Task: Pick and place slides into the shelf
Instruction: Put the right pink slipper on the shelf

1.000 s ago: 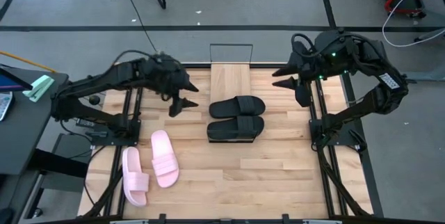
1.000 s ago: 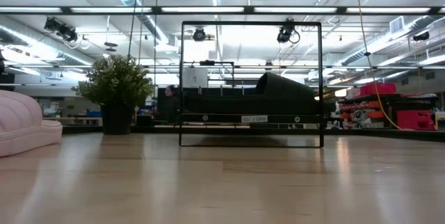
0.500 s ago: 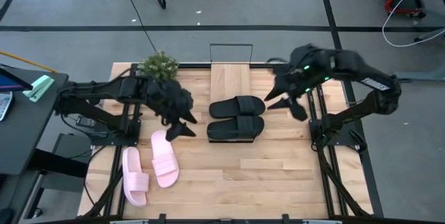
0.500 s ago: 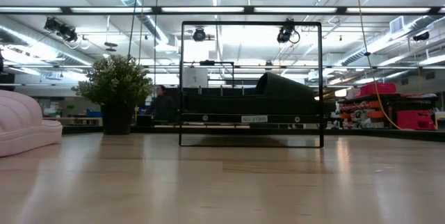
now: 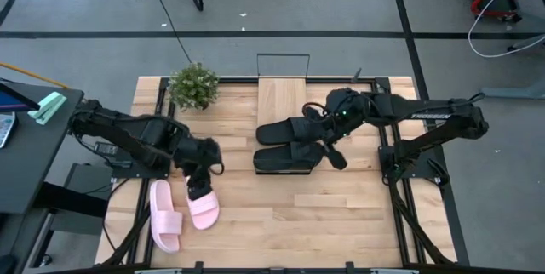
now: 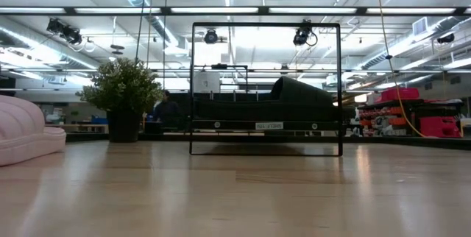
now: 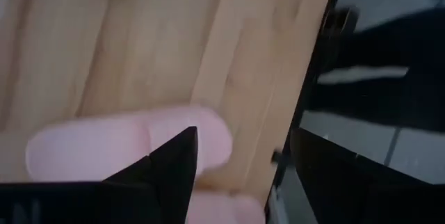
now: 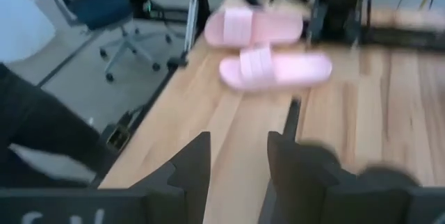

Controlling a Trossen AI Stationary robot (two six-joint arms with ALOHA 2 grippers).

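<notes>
Two black slides [image 5: 288,144] lie side by side mid-table, on the near part of the shelf, a light-wood board [image 5: 282,99] with a black wire frame [image 6: 266,88]. Two pale pink slides [image 5: 183,208] lie at the near left, and they also show far off in the right wrist view [image 8: 268,46]. My left gripper [image 5: 203,177] is open above the far end of the inner pink slide [image 7: 118,147]. My right gripper [image 5: 329,140] is open over the right ends of the black slides. In its wrist view [image 8: 240,137] bare table shows between the fingers.
A potted plant [image 5: 194,85] stands at the table's far left corner, left of the shelf. Black arm frames run along the left [image 5: 162,138] and right [image 5: 387,138] table edges. Bare slatted tabletop lies near of the black slides [image 5: 315,214].
My left gripper has swung from beside the shelf toward the near edge and down, to the pink slides, uncovering the plant. My right gripper has moved from just right of the shelf toward the near edge and down, to the black slides. No slide has moved.
</notes>
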